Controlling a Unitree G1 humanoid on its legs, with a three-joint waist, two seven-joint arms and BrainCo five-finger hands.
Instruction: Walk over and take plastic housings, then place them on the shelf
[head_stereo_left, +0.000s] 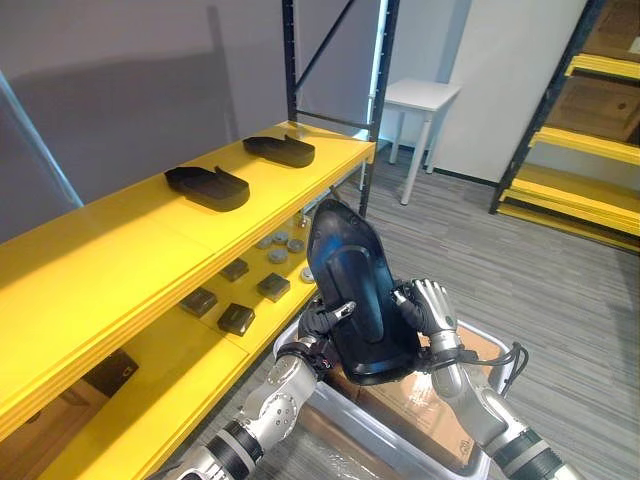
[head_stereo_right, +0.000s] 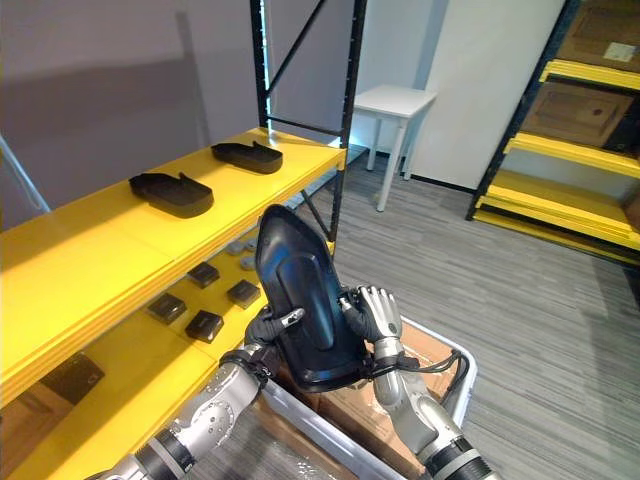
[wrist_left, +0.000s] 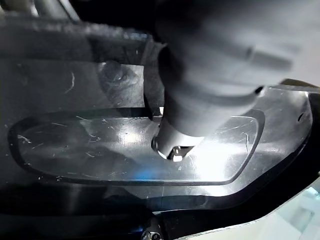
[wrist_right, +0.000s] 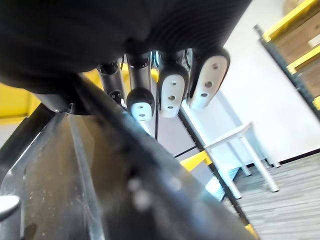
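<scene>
A large black plastic housing (head_stereo_left: 355, 290) stands upright between my two hands, over a bin. My left hand (head_stereo_left: 318, 322) grips its lower left edge, with the thumb (wrist_left: 172, 145) pressed on the glossy recessed face (wrist_left: 100, 145). From the other side my right hand (head_stereo_left: 430, 308) clasps the right edge, its fingers (wrist_right: 170, 90) curled over the rim of the housing (wrist_right: 75, 170). Two more black housings (head_stereo_left: 208, 186) (head_stereo_left: 280, 149) lie flat on the top board of the yellow shelf (head_stereo_left: 120, 250), to the left of the held one.
Below my hands is a light grey bin (head_stereo_right: 455, 355) holding a cardboard box (head_stereo_left: 420, 410). The lower yellow shelf board carries several small dark parts (head_stereo_left: 236, 318). A white table (head_stereo_left: 420, 97) stands at the back, and another yellow rack (head_stereo_left: 590, 190) at the right.
</scene>
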